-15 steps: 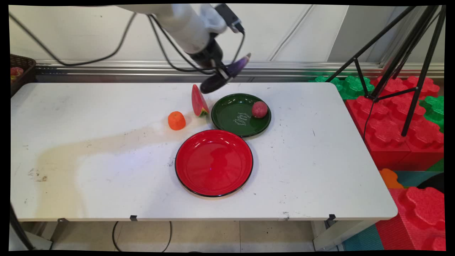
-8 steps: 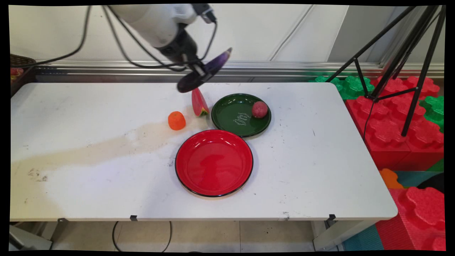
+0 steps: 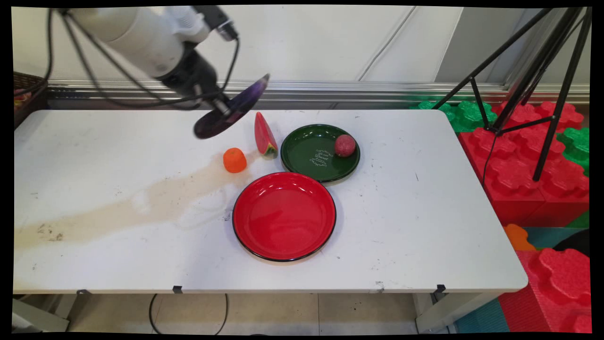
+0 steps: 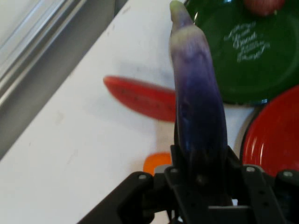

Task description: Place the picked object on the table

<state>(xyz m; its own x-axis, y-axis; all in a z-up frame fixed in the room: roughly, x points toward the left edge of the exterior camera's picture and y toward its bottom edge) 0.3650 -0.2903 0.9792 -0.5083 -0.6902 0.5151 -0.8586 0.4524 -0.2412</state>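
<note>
While the plates and fruits lie as before, the gripper (image 3: 222,111) with the eggplant (image 3: 231,108) has moved to the 9 o'clock side since the earlier frames: it was first above the 11 o'clock edge of the green plate (image 3: 306,156), and now it hangs beyond the watermelon slice (image 3: 264,134), above the surface (image 3: 118,156) at about 11 o'clock from the orange (image 3: 234,160). The arm comes down from the upper left, tilted, with black cables around it. The jaws are closed on the thick end of the eggplant (image 4: 198,107), which is in the air, its thin tip pointing to about 2 o'clock. The red plate (image 3: 284,216) lies at 7 o'clock from the green plate, and a red ball (image 3: 345,145) lies in the green one.
</note>
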